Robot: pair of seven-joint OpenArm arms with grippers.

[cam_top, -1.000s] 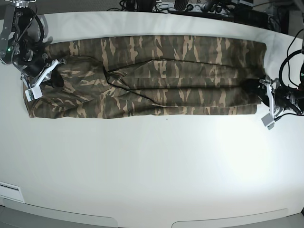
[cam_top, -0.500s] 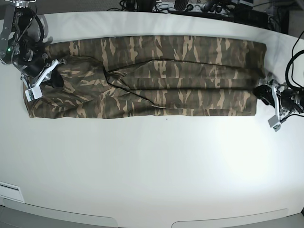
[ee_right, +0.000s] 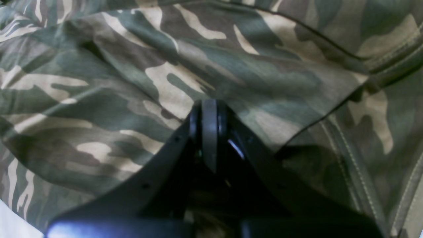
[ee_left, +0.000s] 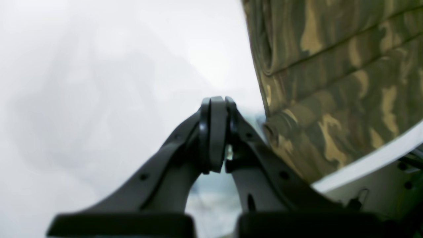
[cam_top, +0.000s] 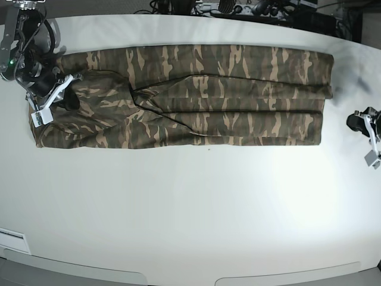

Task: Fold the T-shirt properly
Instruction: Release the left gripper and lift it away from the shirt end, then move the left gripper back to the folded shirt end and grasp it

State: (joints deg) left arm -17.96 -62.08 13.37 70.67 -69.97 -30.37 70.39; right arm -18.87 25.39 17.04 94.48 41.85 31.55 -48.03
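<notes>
T-shirt lies flat on the white table, folded into a long narrow band across the far half. Soft cloth, camo streaks of olive, brown, tan; lengthwise creases and overlapping layers, one diagonal fold edge near its middle. Stitched hems show in the right wrist view.

Left gripper: matte black curved fingers, tips pressed together, nothing between them. It sits over bare table just off the T-shirt's end edge, not touching the cloth; stacked folded layers show at that end. In the base view it is at the picture's right edge, apart from the shirt.

Right gripper: black fingers closed together, tips down on the wrinkled cloth at the T-shirt's opposite end. Cannot tell whether any fabric is pinched between them.
</notes>
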